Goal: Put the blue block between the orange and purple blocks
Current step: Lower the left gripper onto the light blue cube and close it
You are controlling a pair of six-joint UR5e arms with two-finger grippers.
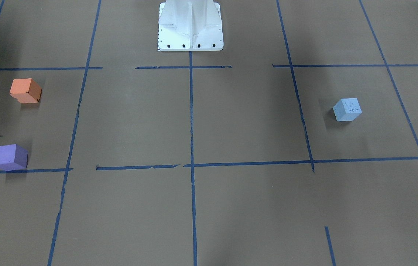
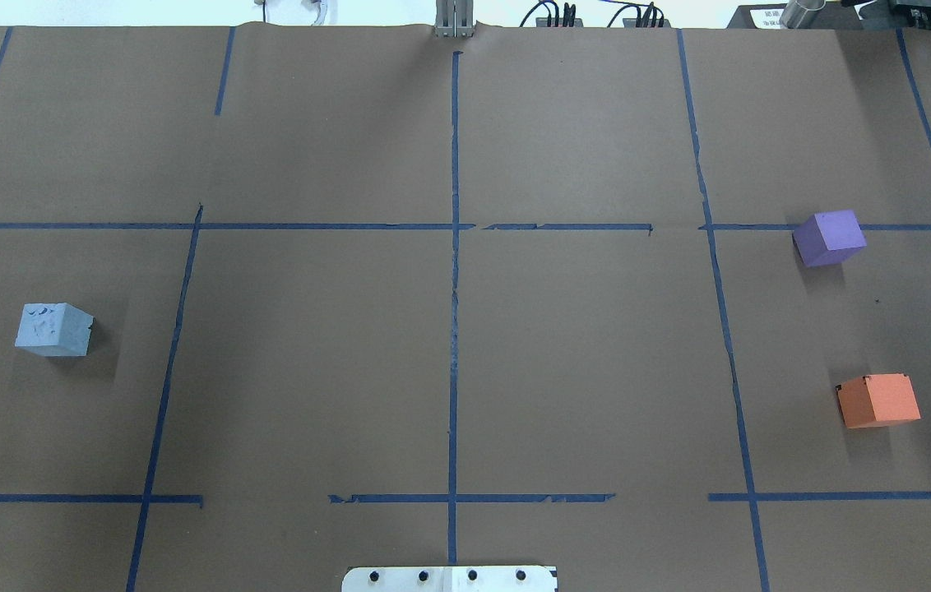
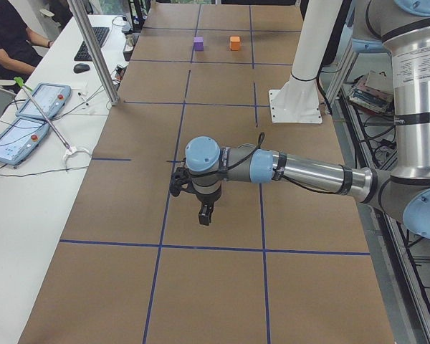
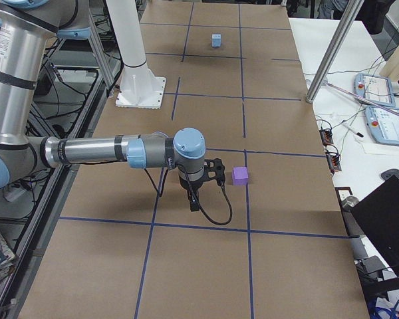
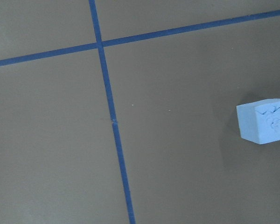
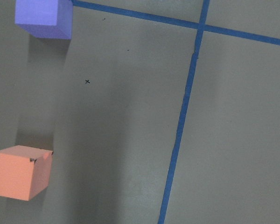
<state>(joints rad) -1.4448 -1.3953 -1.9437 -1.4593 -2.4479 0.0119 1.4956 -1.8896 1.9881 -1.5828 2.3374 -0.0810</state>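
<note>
Item 1, blue block [image 2: 54, 329]: sat ungrasped on the counter [image 2: 465, 370] on my left side, well apart from the other two.

Item 2, orange block [image 2: 878, 400] and purple block [image 2: 829, 238]: stood on my right side, with a bare gap between them that was apparently meant as the slot for item 1.

Item 3, left end effector [image 3: 204, 213]: forearm stretched level and wrist turned down, it hung above the counter near the blue block. I could not tell whether it was spread or pressed together.

Item 4, right end effector [image 4: 194, 201]: same pose, beside the purple block. Its state was likewise unreadable.
</note>
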